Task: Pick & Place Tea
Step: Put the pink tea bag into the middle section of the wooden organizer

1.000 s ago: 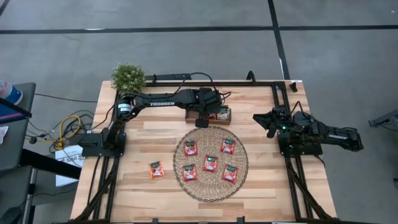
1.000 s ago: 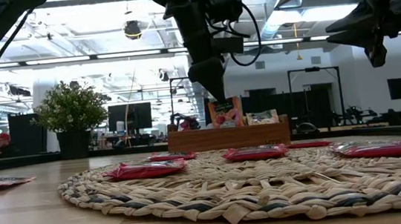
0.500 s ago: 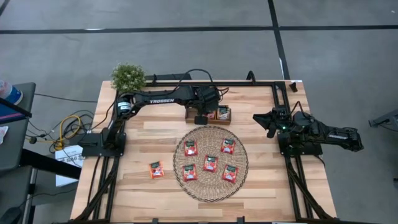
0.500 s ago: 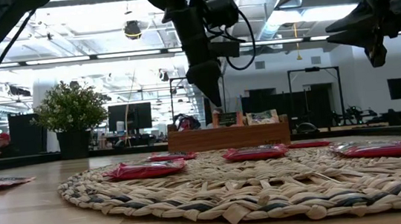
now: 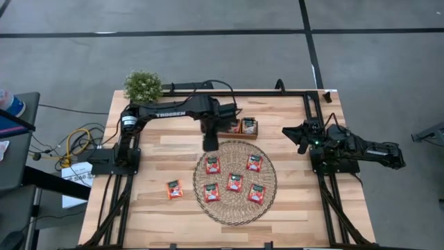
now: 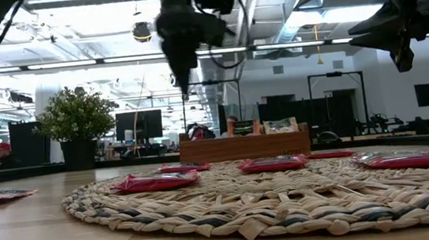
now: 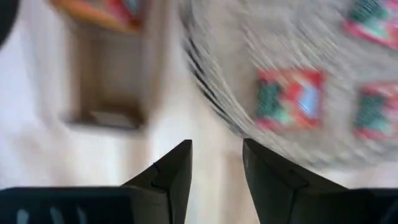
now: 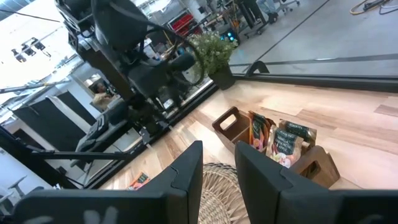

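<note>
- Wooden table (image 5: 159, 149), pale planks.
- Round woven mat (image 5: 235, 205) just below the left gripper (image 5: 210, 144).
- Wooden tray (image 5: 251, 135) beside that gripper.
- One red sachet (image 5: 174, 189) on bare wood, well apart from it.
- Potted plant (image 5: 143, 86) at a far corner.

Pale wooden table (image 5: 291, 208), planked, smooth and faintly satin. Round woven mat (image 5: 235, 205) of coarse straw-like fibre, rough and matt, braids plain in the low view. Brown wooden tray (image 6: 244, 146), smooth. Red-orange tea sachets (image 5: 234, 182) glossy, foil or plastic film, catching light. Arms and left gripper (image 7: 216, 163) of dark matt plastic or metal. Grey floor (image 5: 374, 55) dull, like concrete.
</note>
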